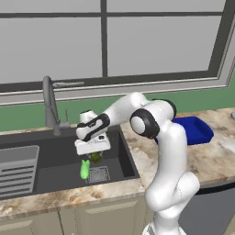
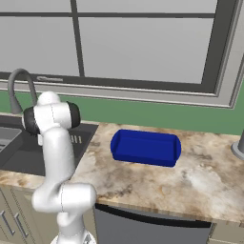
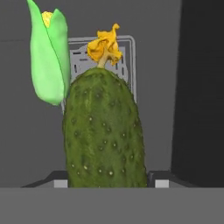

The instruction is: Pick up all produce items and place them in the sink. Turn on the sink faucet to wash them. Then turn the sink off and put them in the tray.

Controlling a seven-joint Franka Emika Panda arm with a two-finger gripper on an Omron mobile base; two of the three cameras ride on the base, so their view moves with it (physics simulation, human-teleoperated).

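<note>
My gripper point(image 1: 95, 153) hangs low over the sink point(image 1: 55, 151), shut on the darker olive-green produce item point(image 3: 105, 135), a warty cucumber with a yellow flower at its tip. In the hand view this cucumber sits between the fingertips point(image 3: 159, 182); from the left base it shows just below the hand point(image 1: 96, 157). The bright lime-green produce item point(image 1: 85, 169) point(image 3: 48, 61) lies on the sink floor beside the drain grate point(image 1: 98, 175). The sink faucet point(image 1: 49, 103) point(image 2: 19, 86) stands behind the basin. On the counter to the right sits the blue tray point(image 1: 195, 131) point(image 2: 145, 147), with nothing in it.
A grey ribbed rack point(image 1: 16, 170) fills the sink's left part. Marbled counter point(image 2: 157, 186) spreads around the tray, with a grey object point(image 2: 238, 145) at its far right. The window wall runs behind. My arm's elbow point(image 1: 147, 121) arches over the sink's right rim.
</note>
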